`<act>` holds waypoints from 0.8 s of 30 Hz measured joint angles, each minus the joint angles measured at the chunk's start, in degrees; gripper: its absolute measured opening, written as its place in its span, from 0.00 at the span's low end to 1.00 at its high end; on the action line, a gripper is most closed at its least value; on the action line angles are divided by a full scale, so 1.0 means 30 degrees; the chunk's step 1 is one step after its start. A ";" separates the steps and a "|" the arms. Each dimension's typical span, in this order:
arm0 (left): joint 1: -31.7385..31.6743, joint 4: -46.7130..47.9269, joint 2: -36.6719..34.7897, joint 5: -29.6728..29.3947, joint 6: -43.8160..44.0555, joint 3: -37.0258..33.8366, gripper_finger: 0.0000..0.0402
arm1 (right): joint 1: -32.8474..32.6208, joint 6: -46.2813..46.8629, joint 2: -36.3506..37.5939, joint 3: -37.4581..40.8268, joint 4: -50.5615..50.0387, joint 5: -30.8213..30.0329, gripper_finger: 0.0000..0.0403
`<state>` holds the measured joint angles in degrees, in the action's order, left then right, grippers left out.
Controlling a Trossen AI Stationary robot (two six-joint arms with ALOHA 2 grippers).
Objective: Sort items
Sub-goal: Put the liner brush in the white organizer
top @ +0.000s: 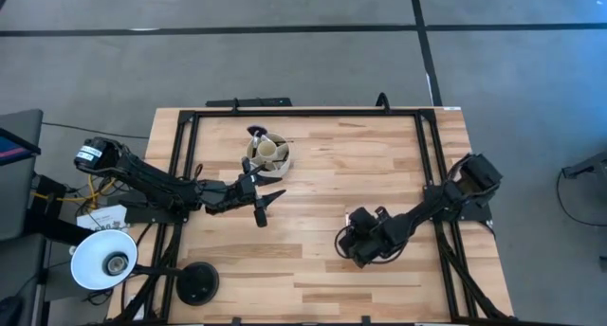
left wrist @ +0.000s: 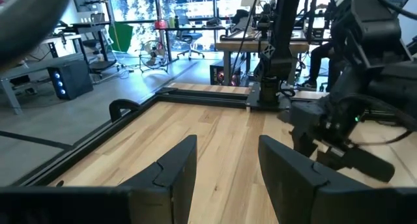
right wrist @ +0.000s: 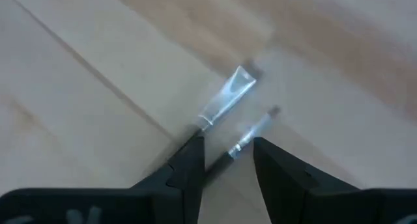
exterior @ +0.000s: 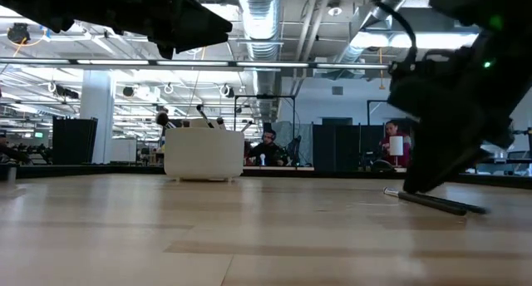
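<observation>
Right gripper (right wrist: 225, 160) low over the table (top: 322, 260), fingers narrowly apart, nothing clamped. Two brushes (right wrist: 225, 99) with silvery ferrules lie side by side on the wood right at its fingertips; one handle runs into the gap between the fingers. In the low view one dark brush handle (exterior: 432, 202) lies flat under that arm. Farther off, the cream cup (top: 268, 153) holds several brushes standing upright, count unclear. Left gripper (top: 263, 206) hovers just beside the cup, fingers partly open, empty.
</observation>
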<state>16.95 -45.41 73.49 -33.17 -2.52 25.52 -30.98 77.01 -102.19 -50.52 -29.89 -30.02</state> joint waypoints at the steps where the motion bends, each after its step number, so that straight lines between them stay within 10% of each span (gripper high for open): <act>1: -0.0007 0.0000 0.0000 -0.0002 0.0000 0.0000 0.40 | 0.0049 -0.0015 -0.0260 -0.0034 0.0012 0.0072 0.30; 14: -0.0007 0.0000 0.0007 0.0000 -0.0035 0.0000 0.40 | 0.0548 -0.1317 -0.1202 -0.0067 0.0277 -0.0607 0.04; 24: -0.0006 0.0000 0.0000 0.0000 -0.0051 0.0000 0.40 | 0.0724 -0.3656 -0.0013 0.0191 0.0915 -0.1972 0.01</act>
<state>16.93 -45.41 73.49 -33.17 -2.68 25.52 -28.81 66.05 -102.23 -49.95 -27.14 -35.94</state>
